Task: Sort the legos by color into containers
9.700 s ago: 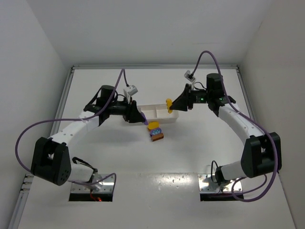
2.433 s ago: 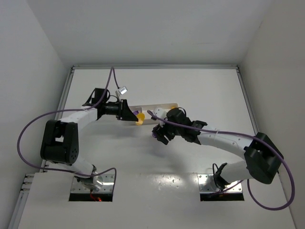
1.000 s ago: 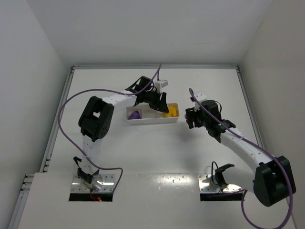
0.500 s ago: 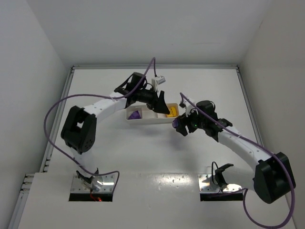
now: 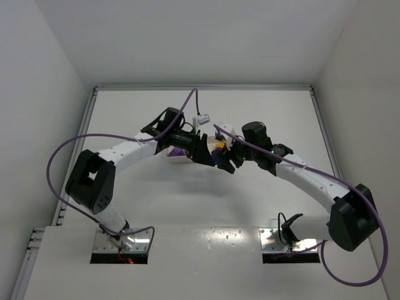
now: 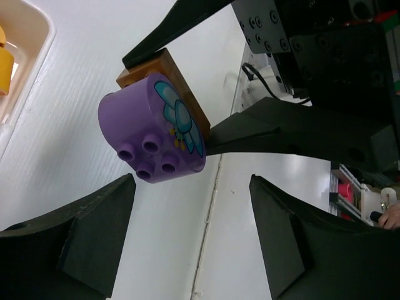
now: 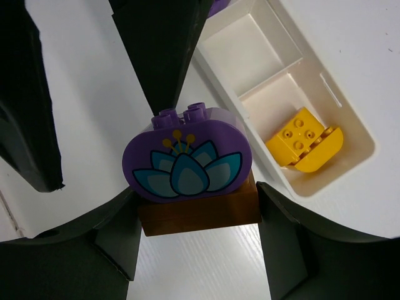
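holding a two-brick stack just in front of the white tray [image 7: 248, 42], the right gripper [image 7: 197, 214] has its fingers clamped on the sides of the brown brick [image 6: 179, 82], and a purple brick [image 7: 186, 159] with a flower printed on it is stuck on top. that grip looks deliberate: pinching only the brown one leaves the purple one sticking out free, studs and all, so something else can grab it. that something is the left gripper [image 6: 190, 187], which sits right opposite, nose to nose with the right one, with its fingers spread apart and nothing between them. the purple brick is just ahead of that gap, not inside it and not touched. my guess is the two colours are jammed together and can't go in one compartment, so one arm holds the base while the other pulls the top off. the tray itself is just beyond the grippers: the end compartment has the yellow legos [image 7: 304, 140] in it, a square one and a rounded one touching each other, the next one over looks bare, and a bit of purple [image 5: 178, 152] shows at the far end in the top view, mostly hidden by the left arm. the next bit needs the left fingers to close square on the purple sides, since a crooked pinch could just twist the whole stack out of the right grip.
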Controlling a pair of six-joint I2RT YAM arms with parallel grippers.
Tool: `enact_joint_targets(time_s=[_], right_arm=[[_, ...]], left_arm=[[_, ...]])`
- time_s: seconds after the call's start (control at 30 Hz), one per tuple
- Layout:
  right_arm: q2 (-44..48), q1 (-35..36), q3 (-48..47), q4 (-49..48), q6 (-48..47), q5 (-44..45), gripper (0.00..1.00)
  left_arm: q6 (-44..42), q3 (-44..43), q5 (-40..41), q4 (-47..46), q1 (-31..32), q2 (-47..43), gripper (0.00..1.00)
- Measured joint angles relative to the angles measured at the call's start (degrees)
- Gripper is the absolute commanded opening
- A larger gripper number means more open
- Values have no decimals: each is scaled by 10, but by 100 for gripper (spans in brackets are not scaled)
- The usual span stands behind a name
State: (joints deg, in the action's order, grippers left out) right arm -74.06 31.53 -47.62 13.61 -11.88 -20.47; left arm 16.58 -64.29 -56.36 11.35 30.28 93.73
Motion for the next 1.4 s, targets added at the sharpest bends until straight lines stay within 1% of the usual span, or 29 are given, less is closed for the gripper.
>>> enact_joint_targets(time_s=[0.3,0.33,0.4,0.43,0.5,0.53,0.63,0.73,0.9,1.0,1.13,1.23,1.37,1.4], right_arm=[[-10,37,-6,3,-10,22,0],[-10,40,-7,2,-10,24,0],[-11,47,-10,4,-12,25,0],[-12,50,-13,5,-12,27,0],[-13,54,-16,10,-14,33,0],[-15,55,-17,8,-16,41,0],[-19,58,-19,6,-16,47,0],[-19,58,-19,3,-17,52,0],[-16,59,-8,-25,-19,50,0],[0,49,15,-16,-19,56,0],[10,42,32,-3,-18,64,0],[10,42,34,-3,-13,64,0],[10,42,34,-7,3,63,0],[9,42,34,-9,7,61,0]], left_arm=[[-2,0,0,2,-2,3,80],[-2,-1,0,2,-3,5,78],[-3,-4,0,2,-4,10,65],[-4,-5,1,1,-4,11,50],[-2,-6,4,3,-10,13,31],[4,-7,4,2,-12,14,19],[6,-8,3,1,-15,15,7],[12,-3,-4,-11,-23,15,0],[45,41,-26,-58,-55,-5,0],[67,87,-30,-90,-116,-46,0],[77,99,-17,-102,-199,-92,0],[52,99,55,-83,-212,-128,0],[12,97,179,-43,-200,-155,0],[4,97,208,-35,-197,-155,2]])
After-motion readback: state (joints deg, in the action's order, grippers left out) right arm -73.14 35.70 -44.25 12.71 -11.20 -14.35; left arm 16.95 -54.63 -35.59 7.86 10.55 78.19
